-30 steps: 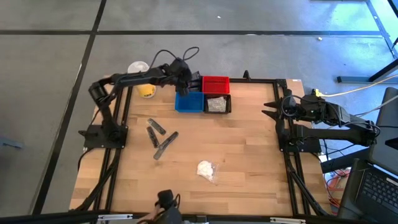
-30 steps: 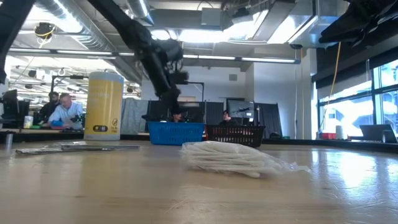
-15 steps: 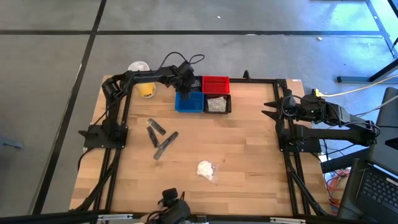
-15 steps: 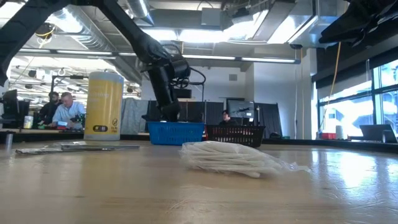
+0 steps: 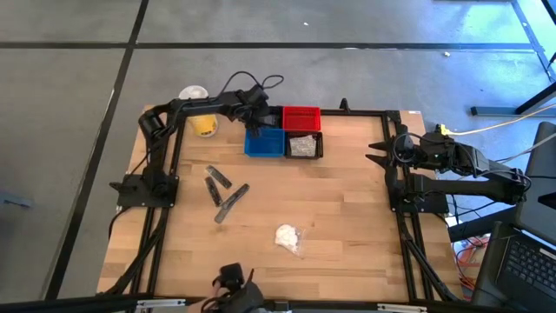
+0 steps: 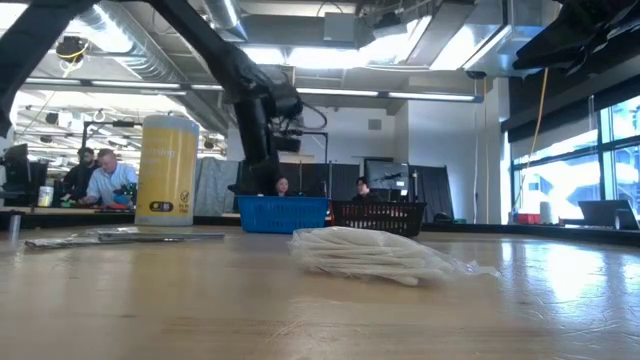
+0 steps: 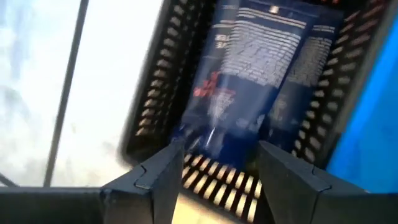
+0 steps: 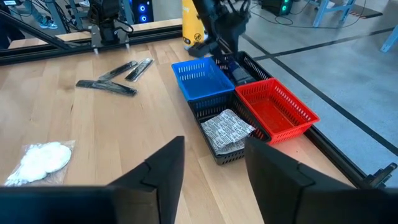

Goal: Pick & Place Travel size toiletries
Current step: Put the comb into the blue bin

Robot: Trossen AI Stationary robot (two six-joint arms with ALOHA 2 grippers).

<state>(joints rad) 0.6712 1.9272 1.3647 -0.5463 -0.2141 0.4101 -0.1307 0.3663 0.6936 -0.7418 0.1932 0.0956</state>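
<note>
Black bin [image 7: 158, 93]: tube [image 7: 249, 81] beyond left claw [image 7: 214, 171].

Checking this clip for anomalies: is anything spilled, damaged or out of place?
Nothing stands out. The left gripper stands open over a dark tube lying in a black bin; three flat packaged items and a white wad lie loose on the table.

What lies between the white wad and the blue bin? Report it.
High view: only bare table between the white wad and the blue bin.
</note>
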